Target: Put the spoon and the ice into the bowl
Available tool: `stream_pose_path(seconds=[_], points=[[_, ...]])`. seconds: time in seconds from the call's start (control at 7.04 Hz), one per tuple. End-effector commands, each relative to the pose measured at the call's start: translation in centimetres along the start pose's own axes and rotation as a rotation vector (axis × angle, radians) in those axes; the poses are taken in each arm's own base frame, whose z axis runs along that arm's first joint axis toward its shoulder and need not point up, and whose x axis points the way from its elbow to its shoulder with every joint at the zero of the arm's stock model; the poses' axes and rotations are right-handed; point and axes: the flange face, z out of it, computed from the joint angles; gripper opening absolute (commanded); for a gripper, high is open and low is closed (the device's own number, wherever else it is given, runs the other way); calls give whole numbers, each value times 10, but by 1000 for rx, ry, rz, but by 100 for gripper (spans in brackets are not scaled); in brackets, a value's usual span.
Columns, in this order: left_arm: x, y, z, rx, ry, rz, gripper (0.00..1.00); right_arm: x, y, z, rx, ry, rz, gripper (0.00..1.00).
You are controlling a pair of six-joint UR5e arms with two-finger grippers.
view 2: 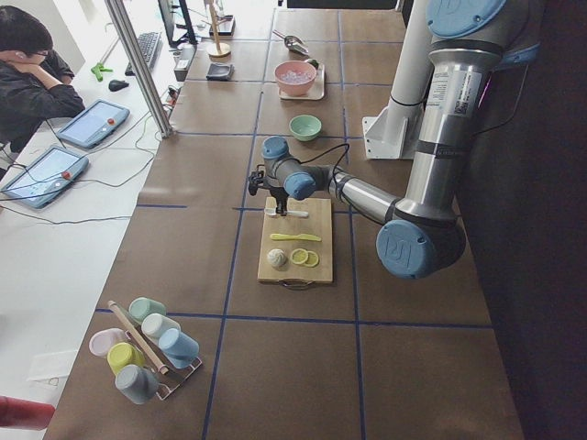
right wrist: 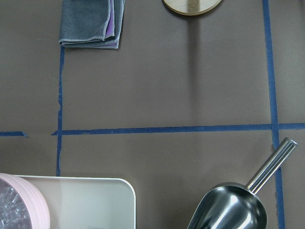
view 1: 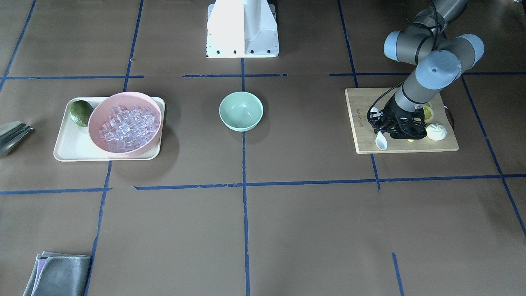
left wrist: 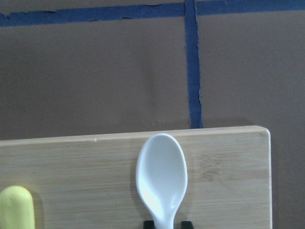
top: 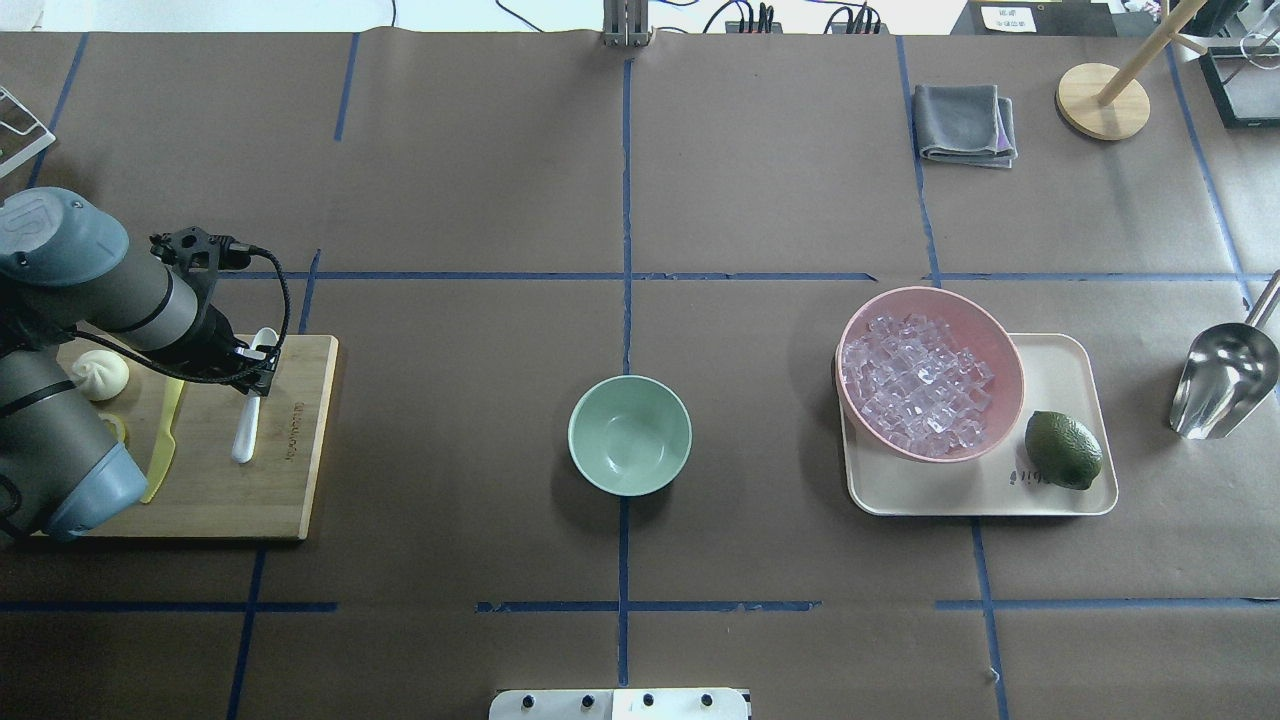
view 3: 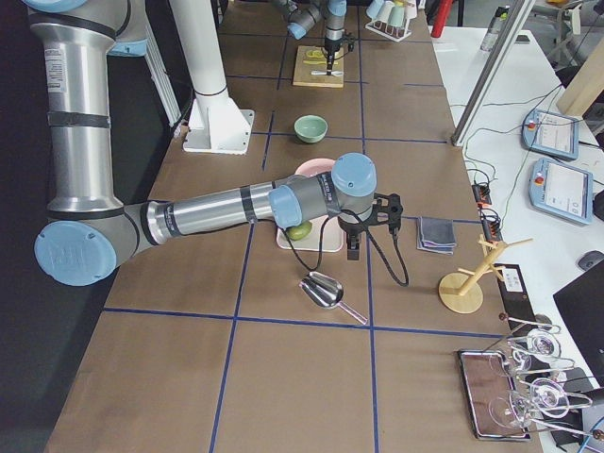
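**Left gripper down at the spoon; mint bowl empty at the middle of the table**

Seen from above, over the robot's shoulders, reading left to right. At far left a wooden cutting board (top: 290,480) holds a round white bun (top: 98,374), a yellow-green plastic knife (top: 165,440) and the white spoon (top: 244,430). The spoon lies flat on the board, scoop pointing away from the robot. The left gripper (top: 257,380) is lowered over it. In its wrist camera, two black fingertips (left wrist: 148,223) sit on either side of the spoon's neck; whether they squeeze it cannot be told.

At the centre, well apart from the board, stands the small mint-green bowl (top: 600,410), upright, with nothing in it.

Further right, a cream tray (top: 1060,360) carries a larger pink bowl (top: 1000,340) heaped with the ice (top: 915,385), many clear cubes. A dark green fruit (top: 1062,450) lies on the tray just beside that bowl.

At far right a shiny metal scoop (top: 1222,378) rests on the table. The right gripper (view 3: 355,249) shows only in the side view, hanging above the table near tray and scoop; whether its fingers are parted cannot be told.
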Motion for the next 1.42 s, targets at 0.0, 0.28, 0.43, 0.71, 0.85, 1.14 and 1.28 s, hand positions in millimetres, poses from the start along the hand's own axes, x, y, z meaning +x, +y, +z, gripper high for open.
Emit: stream_pose_path(seconds=[0.0,0.28,0.43,0.71,0.85,1.14,1.28], points=[[-1,1,-1,0,0,-1,5,0,0,0,0,0,0,100],[11,6,-18,-12,41,7,0,-1,0,0,1,0,-1,100],[10,-3,-40,-17,87,-15,0,-7,-3,-4,8,-5,-12,100],[79,-32,-83,-25,102,-125,0,-15,-5,-2,3,-10,-15,100],[119,-42,-103,-14,133,-194,0,-28,-9,3,-5,-14,19,100],[211,-25,-111,-54,200,-319,0,-76,-10,13,-25,-28,54,100],[256,-8,-106,-92,219,-346,0,-101,-6,16,-17,-13,57,99]])
